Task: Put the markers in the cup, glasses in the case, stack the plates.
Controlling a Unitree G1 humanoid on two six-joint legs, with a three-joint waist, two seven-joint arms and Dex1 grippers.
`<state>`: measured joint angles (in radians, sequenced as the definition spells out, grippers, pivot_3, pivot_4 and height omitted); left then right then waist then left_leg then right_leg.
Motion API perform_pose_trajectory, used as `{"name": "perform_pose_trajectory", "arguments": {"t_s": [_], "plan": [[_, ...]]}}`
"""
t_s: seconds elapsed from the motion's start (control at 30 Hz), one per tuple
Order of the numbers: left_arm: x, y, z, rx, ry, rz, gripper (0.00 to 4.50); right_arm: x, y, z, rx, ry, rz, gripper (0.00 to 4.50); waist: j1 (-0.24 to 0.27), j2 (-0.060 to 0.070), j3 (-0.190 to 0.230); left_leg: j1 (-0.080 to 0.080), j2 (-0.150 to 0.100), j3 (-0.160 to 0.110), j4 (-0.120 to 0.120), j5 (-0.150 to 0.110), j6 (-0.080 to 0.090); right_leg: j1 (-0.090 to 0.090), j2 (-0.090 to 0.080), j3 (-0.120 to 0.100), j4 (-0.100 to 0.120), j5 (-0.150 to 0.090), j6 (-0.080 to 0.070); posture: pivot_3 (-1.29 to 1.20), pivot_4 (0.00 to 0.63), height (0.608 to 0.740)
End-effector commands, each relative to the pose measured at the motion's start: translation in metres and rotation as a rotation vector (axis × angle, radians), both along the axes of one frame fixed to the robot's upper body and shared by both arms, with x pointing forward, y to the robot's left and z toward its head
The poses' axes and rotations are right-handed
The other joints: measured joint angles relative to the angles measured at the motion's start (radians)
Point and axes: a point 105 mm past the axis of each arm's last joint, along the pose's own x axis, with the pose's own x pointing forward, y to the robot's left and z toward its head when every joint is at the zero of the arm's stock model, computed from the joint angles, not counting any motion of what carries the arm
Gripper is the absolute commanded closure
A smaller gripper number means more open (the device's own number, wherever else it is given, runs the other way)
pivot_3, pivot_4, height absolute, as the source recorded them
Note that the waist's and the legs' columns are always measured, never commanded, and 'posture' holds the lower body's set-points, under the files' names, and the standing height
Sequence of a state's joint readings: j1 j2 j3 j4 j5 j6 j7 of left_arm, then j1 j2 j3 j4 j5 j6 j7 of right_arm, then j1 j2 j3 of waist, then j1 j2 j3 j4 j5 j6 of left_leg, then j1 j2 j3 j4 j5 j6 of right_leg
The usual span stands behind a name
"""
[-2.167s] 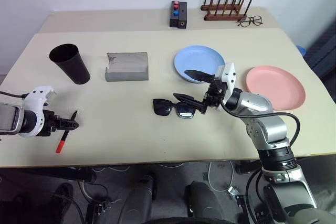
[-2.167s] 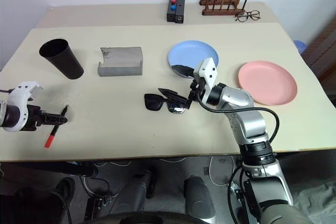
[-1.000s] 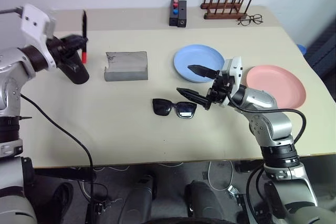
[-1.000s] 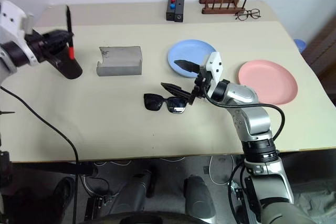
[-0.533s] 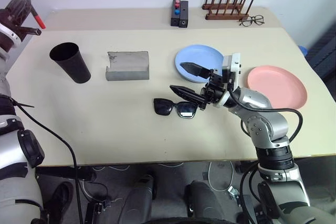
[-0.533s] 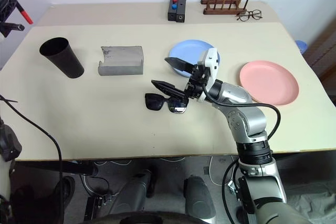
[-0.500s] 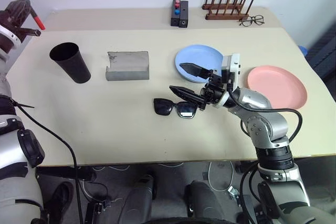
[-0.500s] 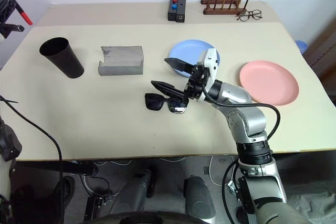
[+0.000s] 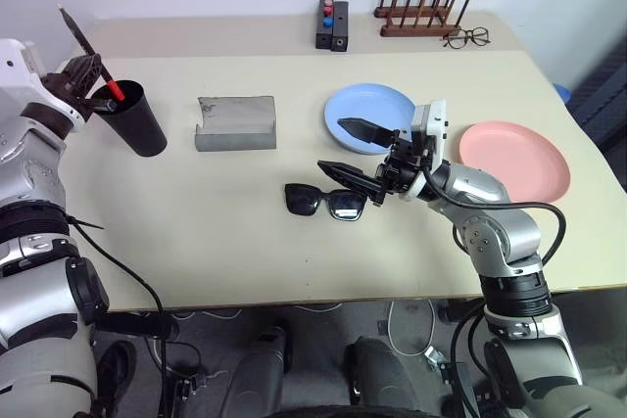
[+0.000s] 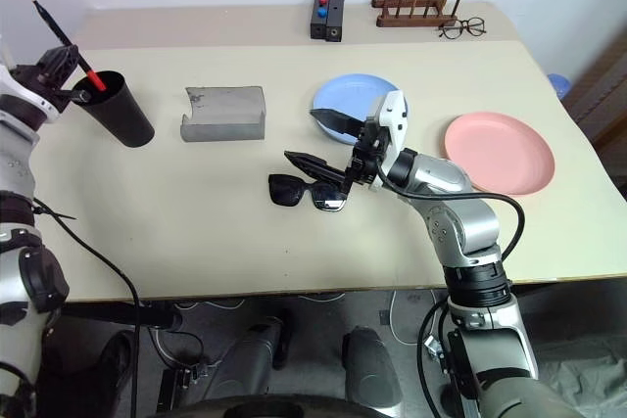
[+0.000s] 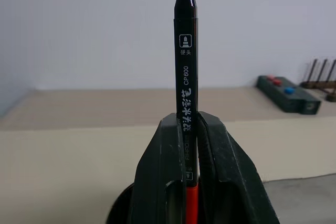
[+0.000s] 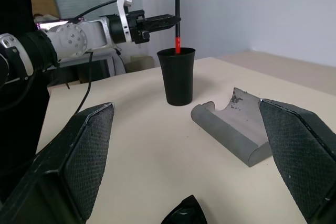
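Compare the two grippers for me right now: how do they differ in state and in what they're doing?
The left gripper is shut on the marker, holding it upright with its red end at the cup mouth; the right gripper is open and holds nothing. The left sits at the table's far left edge, while the right hovers mid-table well above the sunglasses. Both have two black fingers.

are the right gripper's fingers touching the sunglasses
Apart. In the right wrist view the right gripper's open fingers stand wide either side, with bare table between them and the sunglasses.
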<state>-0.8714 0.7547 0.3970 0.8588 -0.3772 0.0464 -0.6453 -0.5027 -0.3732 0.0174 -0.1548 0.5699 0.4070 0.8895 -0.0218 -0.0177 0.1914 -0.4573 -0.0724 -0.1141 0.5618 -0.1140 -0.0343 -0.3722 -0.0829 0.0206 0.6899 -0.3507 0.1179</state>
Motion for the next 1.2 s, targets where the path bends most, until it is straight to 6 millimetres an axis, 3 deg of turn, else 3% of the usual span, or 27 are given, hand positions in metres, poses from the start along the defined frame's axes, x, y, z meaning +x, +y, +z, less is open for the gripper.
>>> {"name": "perform_pose_trajectory", "arguments": {"t_s": [0.03, 0.07, 0.27, 0.43, 0.57, 0.67, 0.73, 0.83, 0.9, 1.03, 1.2], "plan": [[-0.003, 0.005, 0.005, 0.046, -0.031, 0.039, 3.6, -0.005, -0.001, 0.009, 0.001, -0.049, 0.0, 0.0, 0.001, 0.0, 0.0, 0.0, 0.0, 0.0, 0.0, 0.0, 0.0, 0.0, 0.0, 0.0, 0.0, 0.0, 0.0, 0.0, 0.15, 0.737], [-0.003, 0.005, 0.005, 0.046, -0.031, 0.041, 3.27, -0.005, -0.001, 0.008, -0.001, -0.049, -0.001, 0.0, 0.001, 0.0, 0.0, 0.0, 0.0, 0.0, 0.0, 0.0, 0.0, 0.0, 0.0, 0.0, 0.0, 0.0, 0.0, 0.0, 0.15, 0.737], [0.0, -0.006, 0.014, 0.081, -0.024, -0.01, 0.17, -0.004, -0.001, 0.007, -0.01, -0.052, -0.007, 0.0, 0.002, 0.0, 0.0, 0.0, 0.0, 0.0, 0.001, 0.0, 0.0, 0.0, 0.0, 0.0, 0.0, 0.0, 0.0, 0.0, 0.15, 0.737], [0.002, -0.033, 0.037, 0.118, -0.008, -0.189, 0.07, 0.0, -0.001, 0.007, -0.007, -0.059, -0.015, 0.0, 0.002, 0.0, 0.0, 0.0, 0.0, 0.0, 0.001, 0.0, 0.0, 0.0, 0.0, 0.0, 0.0, 0.0, 0.0, 0.0, 0.15, 0.737], [-0.002, -0.087, 0.043, 0.224, 0.076, -0.508, 0.07, 0.003, 0.0, 0.007, -0.005, -0.067, -0.017, 0.0, 0.001, 0.0, 0.0, 0.0, 0.0, 0.0, 0.001, 0.0, 0.0, 0.001, 0.001, 0.0, 0.0, 0.0, 0.0, 0.0, 0.15, 0.737], [0.003, -0.113, 0.042, 0.276, 0.112, -0.604, 0.07, 0.004, 0.001, 0.006, -0.005, -0.07, -0.02, 0.0, 0.001, 0.0, 0.0, 0.0, 0.0, 0.0, 0.001, 0.0, 0.0, 0.001, 0.001, 0.0, 0.001, 0.0, 0.0, 0.0, 0.15, 0.737], [0.006, -0.13, 0.027, 0.331, 0.178, -0.676, 0.07, 0.005, 0.0, 0.006, -0.003, -0.072, -0.023, 0.0, 0.001, 0.0, 0.0, 0.0, 0.0, 0.0, 0.001, 0.0, 0.0, 0.001, 0.001, 0.0, 0.001, 0.0, 0.0, 0.0, 0.15, 0.737], [0.012, -0.15, -0.011, 0.515, 0.309, -0.74, 0.07, 0.004, -0.001, 0.005, -0.004, -0.072, -0.029, 0.0, -0.001, 0.0, 0.0, 0.0, 0.0, 0.0, 0.001, 0.0, 0.0, 0.001, 0.001, 0.0, 0.001, 0.0, 0.0, 0.0, 0.15, 0.737], [0.025, -0.157, -0.025, 0.515, 0.354, -0.702, 0.07, 0.003, -0.002, 0.004, -0.008, -0.072, -0.035, 0.0, 0.001, 0.0, 0.0, 0.0, 0.0, 0.0, 0.001, 0.0, 0.0, 0.001, 0.002, 0.0, 0.001, 0.0, 0.0, 0.0, 0.15, 0.737], [0.04, -0.157, -0.057, 0.538, 0.462, -0.602, 0.07, 0.001, -0.004, 0.004, -0.011, -0.076, -0.053, 0.0, -0.002, -0.001, 0.0, -0.001, 0.0, 0.0, 0.002, 0.0, 0.0, 0.0, 0.002, 0.0, 0.002, 0.0, 0.0, 0.0, 0.15, 0.737], [0.047, -0.15, -0.08, 0.495, 0.53, -0.513, 0.07, -0.001, -0.008, 0.002, -0.021, -0.073, -0.076, 0.0, -0.003, -0.001, 0.0, -0.001, 0.0, 0.0, 0.002, 0.0, 0.0, -0.001, 0.001, 0.0, 0.002, 0.0, 0.0, 0.0, 0.15, 0.737]]}}
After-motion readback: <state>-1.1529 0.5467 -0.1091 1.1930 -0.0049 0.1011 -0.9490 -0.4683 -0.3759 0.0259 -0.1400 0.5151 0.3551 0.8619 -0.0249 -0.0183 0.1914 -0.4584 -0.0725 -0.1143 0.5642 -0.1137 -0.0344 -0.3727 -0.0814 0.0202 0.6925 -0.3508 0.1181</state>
